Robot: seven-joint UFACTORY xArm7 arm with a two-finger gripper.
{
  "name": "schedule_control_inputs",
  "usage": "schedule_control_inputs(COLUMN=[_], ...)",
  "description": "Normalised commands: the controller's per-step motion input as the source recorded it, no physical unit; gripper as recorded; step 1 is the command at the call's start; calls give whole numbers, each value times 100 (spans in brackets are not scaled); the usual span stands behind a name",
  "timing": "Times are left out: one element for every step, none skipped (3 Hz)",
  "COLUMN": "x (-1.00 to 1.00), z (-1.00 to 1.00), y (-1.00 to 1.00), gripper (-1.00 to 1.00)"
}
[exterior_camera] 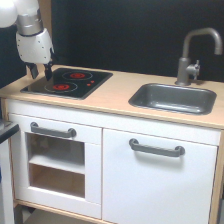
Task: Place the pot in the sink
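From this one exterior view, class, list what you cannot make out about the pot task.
- The pot: not visible anywhere in the exterior view.
- The gripper: dark fingers blurred against the stovetop; open, holding nothing.
- The sink: its near wall hides part of the floor.
- The arm: cut off by the top edge.

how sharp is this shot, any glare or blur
Exterior view: soft and low-resolution throughout, edges fuzzy; mild sheen on the rectangular dark grey metal sink and the tall curved grey faucet; the white end effector casts little shadow on the black two-burner stovetop; background very dark.
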Motion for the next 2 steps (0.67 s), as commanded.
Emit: schedule_control_inputs(x=[-37, -8], z=[-100, -80], y=[11, -8], gripper=[100, 93])
